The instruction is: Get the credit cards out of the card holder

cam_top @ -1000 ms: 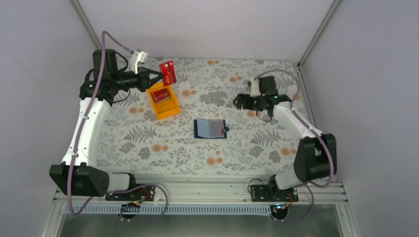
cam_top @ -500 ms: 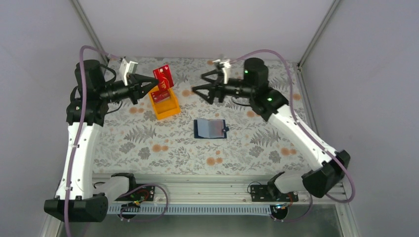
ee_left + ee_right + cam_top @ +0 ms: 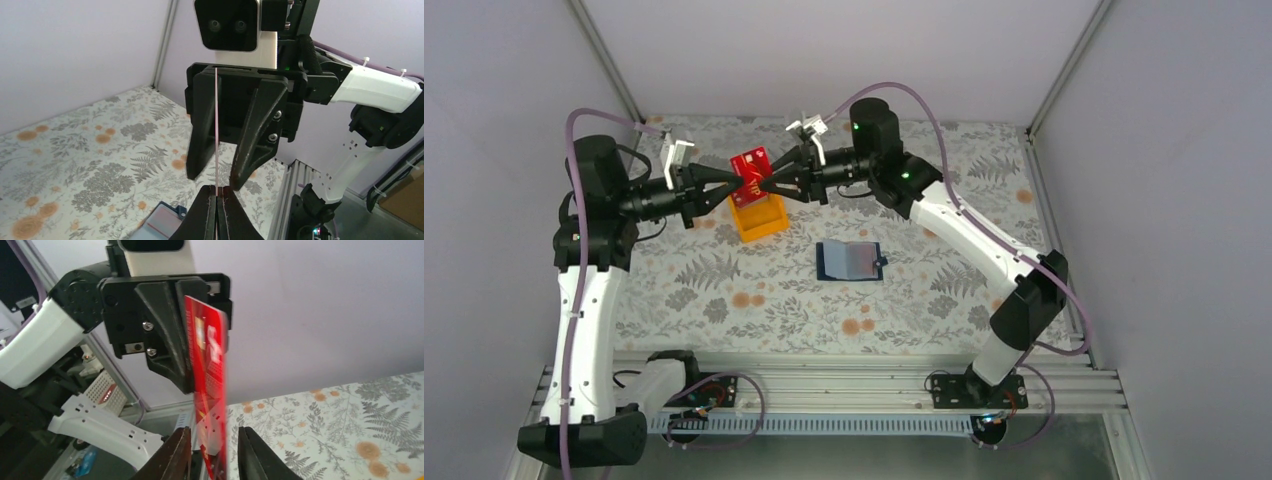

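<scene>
One red card (image 3: 754, 165) is held up in the air, clamped by its near edge between the shut left jaws. In the left wrist view it appears edge-on, as a thin line (image 3: 216, 125) rising from the closed tips. The right jaws are set facing the left jaws, almost tip to tip, and the card's far edge is straddled by them. They stand narrow, but a gap is seen on at least one side of the card, so a firm grip by them is not shown.

A mid-air hand-over of a card taken from the wallet is judged to be the step in hand. The next move would call for the right jaws to be closed flat on the card's faces before the left jaws are eased open, so that the thin card neither bends nor slips. An orange tray (image 3: 769, 222) lies on the counter (image 3: 904, 290) directly beneath the meeting jaws and is judged the likely place for the card.

The blue wallet (image 3: 851, 260) lies open on the counter, below the right jaws and well apart from both pairs.

Whether cards remain in its pockets cannot be made out. In the left wrist view only a corner of it is seen, cut off at the bottom edge. The tray's contents are partly covered by the raised card. In the right wrist view the card's lower end is cut off.
</scene>
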